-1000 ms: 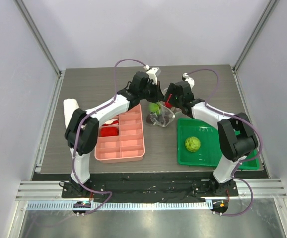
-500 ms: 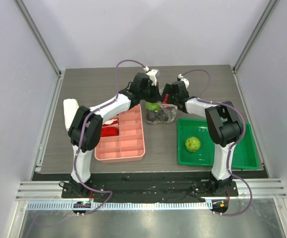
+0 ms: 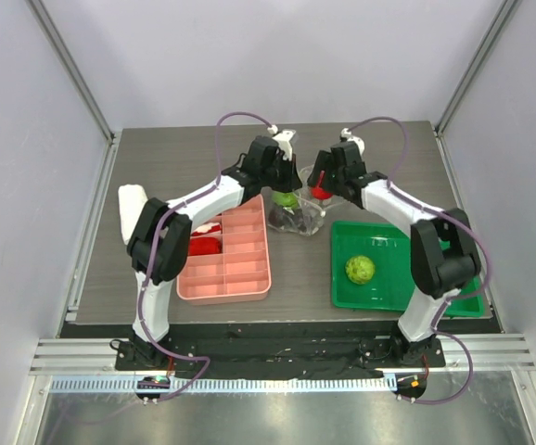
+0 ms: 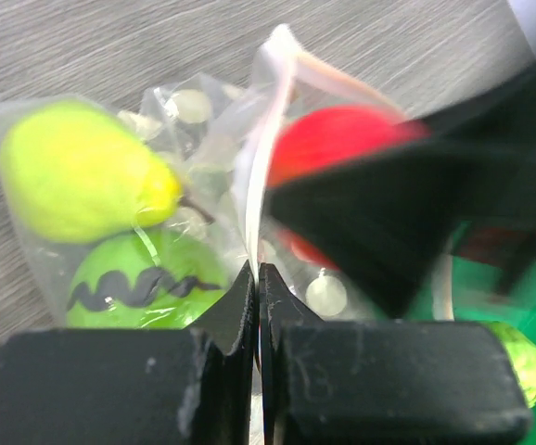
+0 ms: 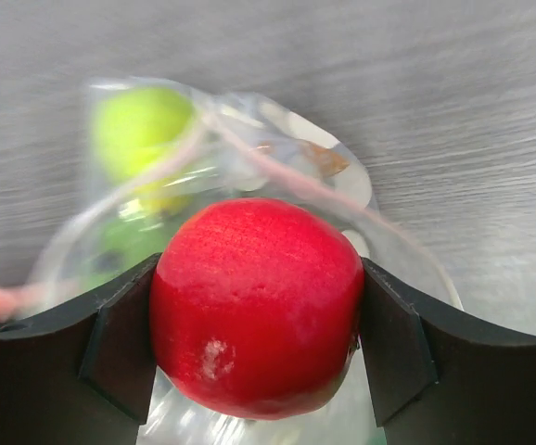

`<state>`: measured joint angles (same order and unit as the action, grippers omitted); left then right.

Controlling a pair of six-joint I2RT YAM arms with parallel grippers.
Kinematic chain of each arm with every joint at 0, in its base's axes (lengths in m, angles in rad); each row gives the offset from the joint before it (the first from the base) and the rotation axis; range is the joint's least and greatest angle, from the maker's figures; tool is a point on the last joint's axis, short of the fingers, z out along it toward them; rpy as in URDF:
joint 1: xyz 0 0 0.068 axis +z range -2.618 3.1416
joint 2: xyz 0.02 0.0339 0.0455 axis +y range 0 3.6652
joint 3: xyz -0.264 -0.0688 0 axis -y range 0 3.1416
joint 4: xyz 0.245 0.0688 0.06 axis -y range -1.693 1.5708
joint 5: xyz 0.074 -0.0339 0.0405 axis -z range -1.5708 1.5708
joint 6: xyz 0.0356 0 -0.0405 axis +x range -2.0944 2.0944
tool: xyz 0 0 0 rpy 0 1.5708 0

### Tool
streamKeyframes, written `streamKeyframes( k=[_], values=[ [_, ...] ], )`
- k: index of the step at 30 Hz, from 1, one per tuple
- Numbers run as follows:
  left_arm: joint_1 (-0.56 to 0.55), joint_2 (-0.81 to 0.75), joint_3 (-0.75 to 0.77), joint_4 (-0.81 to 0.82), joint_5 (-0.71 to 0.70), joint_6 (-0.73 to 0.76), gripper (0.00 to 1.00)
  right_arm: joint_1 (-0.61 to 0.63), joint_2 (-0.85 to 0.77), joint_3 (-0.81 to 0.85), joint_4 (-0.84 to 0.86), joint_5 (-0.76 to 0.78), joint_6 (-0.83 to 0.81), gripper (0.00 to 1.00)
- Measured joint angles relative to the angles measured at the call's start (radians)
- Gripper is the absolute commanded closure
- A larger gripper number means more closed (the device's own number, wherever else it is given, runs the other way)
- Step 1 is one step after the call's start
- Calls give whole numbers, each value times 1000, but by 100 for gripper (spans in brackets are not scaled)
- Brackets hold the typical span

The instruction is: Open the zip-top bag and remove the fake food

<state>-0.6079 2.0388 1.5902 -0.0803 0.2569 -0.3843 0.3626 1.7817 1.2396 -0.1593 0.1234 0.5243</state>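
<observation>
Removal step: your right pincer [image 5: 257, 343] is clamped on the apple [image 5: 254, 287] at the mouth of the bag [image 4: 203, 120]. Your left pincer [image 4: 257, 278] pinches the bag's film, and the bag sits on the surface. Next, lift the apple clear, drop it in the green tray [image 3: 389, 295], then go for the pear [image 4: 73, 176].

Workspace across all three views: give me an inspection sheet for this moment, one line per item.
Surface: dark wood-grain table; no spills seen.
Job's things: zip-top bag open, holding a pear and a green piece with a black squiggle; red apple at its mouth; bumpy green fruit in the green tray.
Clutter: pink divided tray with red pieces; white object at the table's left edge.
Grippers: left gripper shut on the bag's rim; right gripper shut on the red apple.
Cables: purple cables loop above both arms.
Surroundings: pale walls; metal rail in front.
</observation>
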Motion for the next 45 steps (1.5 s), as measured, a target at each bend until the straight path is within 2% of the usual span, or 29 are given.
streamKeyframes(
  k=[9, 16, 21, 24, 27, 28, 30, 31, 33, 41, 45],
  values=[
    [19, -13, -21, 0, 5, -9, 100, 0, -340, -60, -123, 1, -9, 69],
    [19, -58, -44, 11, 21, -27, 100, 0, -701, -349, -214, 111, 30, 66],
    [19, -69, -50, 24, 39, -40, 100, -19, -868, -602, -251, 198, 118, 61],
    [19, -73, -57, 24, 43, -50, 100, -64, -879, -683, -269, 229, 142, 60],
    [19, -77, -66, 25, 47, -53, 100, -100, -823, -695, -266, 226, 150, 47],
    [18, -81, -71, 25, 50, -53, 100, -105, -806, -696, -260, 220, 152, 33],
    [16, -84, -76, 25, 56, -53, 100, -105, -789, -700, -246, 199, 151, 20],
    [14, -85, -76, 26, 58, -53, 100, -105, -788, -703, -238, 182, 150, 9],
    [13, -86, -76, 28, 64, -53, 100, -105, -791, -710, -225, 155, 143, 0],
    [5, -104, -76, 31, 91, -57, 100, -93, -894, -665, -270, 134, 84, 0],
    [-2, -129, -76, 32, 100, -56, 100, -18, -899, -556, -291, 136, 14, 12]
  ],
)
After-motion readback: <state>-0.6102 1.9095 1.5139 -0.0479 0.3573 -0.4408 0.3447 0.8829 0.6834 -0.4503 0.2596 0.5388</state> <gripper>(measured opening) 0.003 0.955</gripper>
